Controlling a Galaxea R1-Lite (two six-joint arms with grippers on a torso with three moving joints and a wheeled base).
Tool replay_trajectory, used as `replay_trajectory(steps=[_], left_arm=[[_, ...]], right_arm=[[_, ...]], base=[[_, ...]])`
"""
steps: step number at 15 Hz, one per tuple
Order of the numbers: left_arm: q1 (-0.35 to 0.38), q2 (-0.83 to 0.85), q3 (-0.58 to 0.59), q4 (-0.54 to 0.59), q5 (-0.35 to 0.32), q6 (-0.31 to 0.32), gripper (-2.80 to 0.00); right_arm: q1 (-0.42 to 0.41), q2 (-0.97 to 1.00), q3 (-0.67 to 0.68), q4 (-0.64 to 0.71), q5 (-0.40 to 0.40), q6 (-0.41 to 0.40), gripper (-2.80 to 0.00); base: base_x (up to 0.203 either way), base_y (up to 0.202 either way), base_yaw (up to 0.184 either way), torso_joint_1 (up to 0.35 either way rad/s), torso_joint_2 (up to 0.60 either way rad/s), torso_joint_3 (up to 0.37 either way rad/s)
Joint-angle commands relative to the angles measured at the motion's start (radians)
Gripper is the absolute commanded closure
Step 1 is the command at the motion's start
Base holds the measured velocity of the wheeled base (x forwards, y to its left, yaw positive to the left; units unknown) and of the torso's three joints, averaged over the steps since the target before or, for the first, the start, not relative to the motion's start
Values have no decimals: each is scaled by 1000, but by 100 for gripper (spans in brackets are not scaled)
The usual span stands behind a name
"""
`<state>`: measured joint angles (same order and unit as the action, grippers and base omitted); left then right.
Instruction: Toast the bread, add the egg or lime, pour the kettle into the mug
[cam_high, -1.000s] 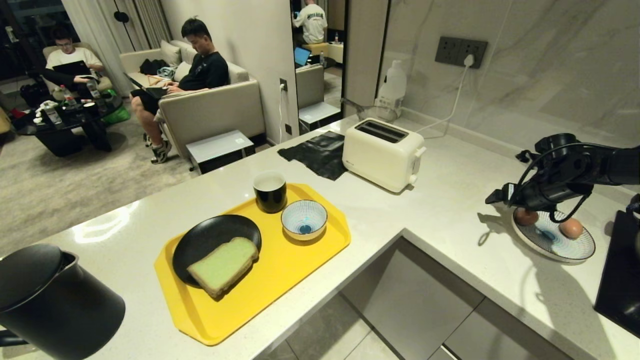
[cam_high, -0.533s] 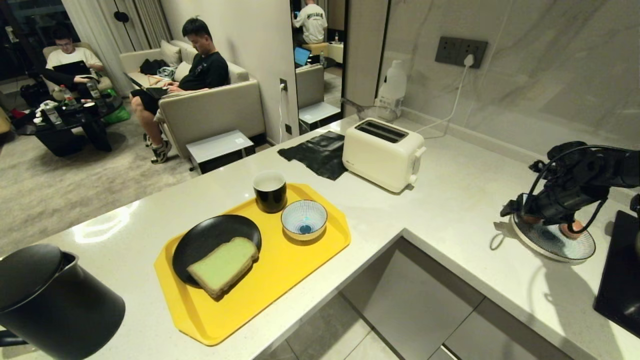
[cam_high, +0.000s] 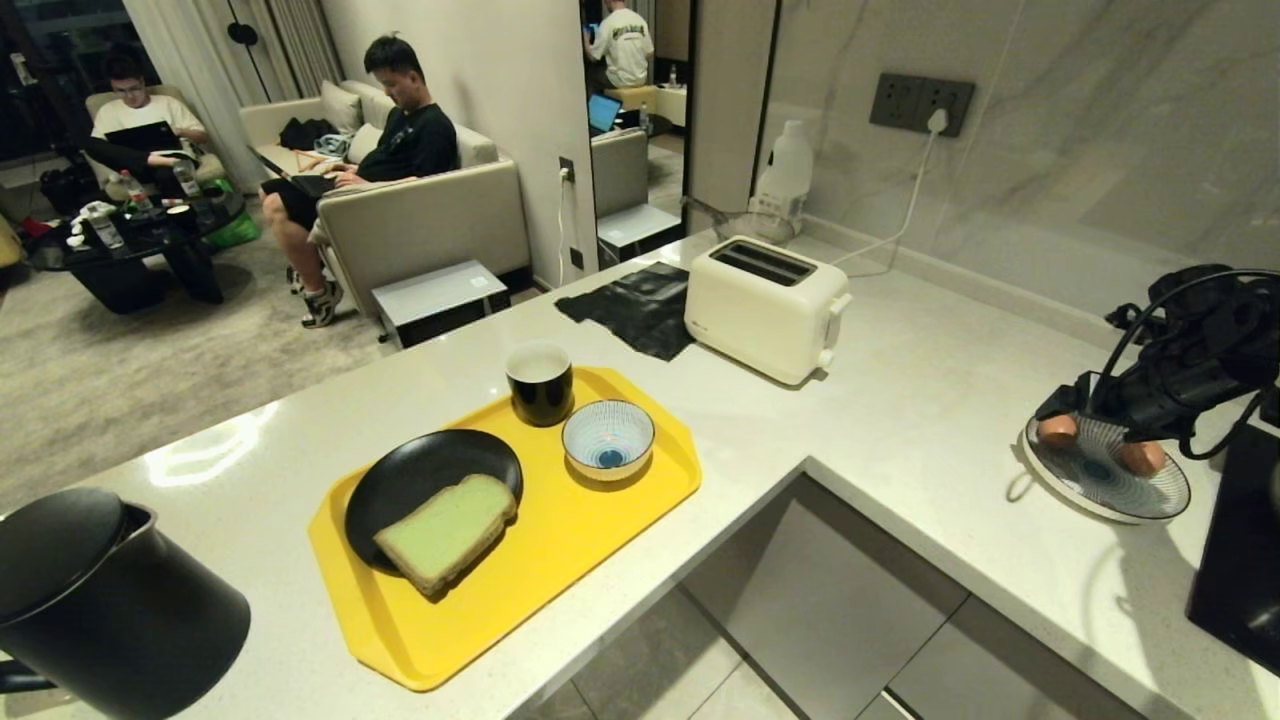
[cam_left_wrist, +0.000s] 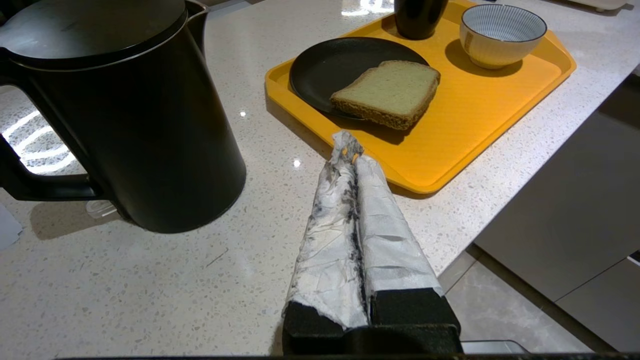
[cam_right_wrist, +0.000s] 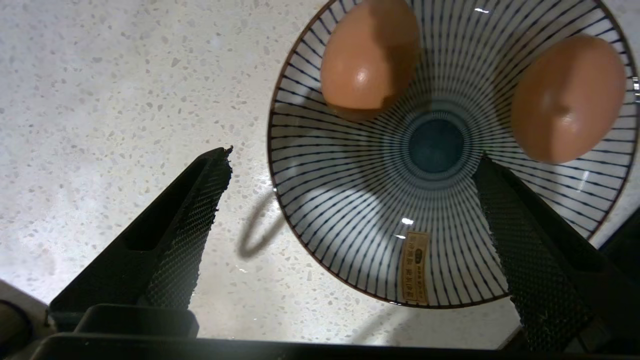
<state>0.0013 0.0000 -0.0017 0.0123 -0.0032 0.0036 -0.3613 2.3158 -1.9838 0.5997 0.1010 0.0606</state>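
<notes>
The egg (cam_right_wrist: 369, 55) I'm after lies on the striped plate (cam_high: 1150, 500) near the right-hand edge of the tabletop (cam_high: 900, 420), a second egg (cam_right_wrist: 567, 97) well apart from it across the plate. I judge this the egg-fetching step: my right pincer (cam_right_wrist: 350, 200) hangs above, jaws wide and empty, the egg just beyond its tips. Next I must centre, descend, then close gently; the left pincer (cam_left_wrist: 348, 150) rests shut beside the kettle (cam_left_wrist: 125, 110).
</notes>
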Motion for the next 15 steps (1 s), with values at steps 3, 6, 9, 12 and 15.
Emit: replay_trajectory(steps=[3, 6, 9, 12, 15], left_arm=[[0, -3, 0, 0, 0, -1, 0], [0, -3, 0, 0, 0, -1, 0], [0, -3, 0, 0, 0, -1, 0], [0, -3, 0, 0, 0, -1, 0], [0, -3, 0, 0, 0, -1, 0]], right_arm=[[-14, 18, -1, -9, -69, -45, -280], [-16, 39, -1, -34, -96, -44, -280], [-13, 57, -1, -67, -98, -47, -280], [-10, 74, -2, -114, -99, -48, -280], [-6, 89, -3, -158, -112, -62, -280]], base=[[0, 0, 0, 0, 0, 0], [0, 0, 0, 0, 0, 0], [0, 0, 0, 0, 0, 0], [0, 0, 0, 0, 0, 0], [0, 0, 0, 0, 0, 0]])
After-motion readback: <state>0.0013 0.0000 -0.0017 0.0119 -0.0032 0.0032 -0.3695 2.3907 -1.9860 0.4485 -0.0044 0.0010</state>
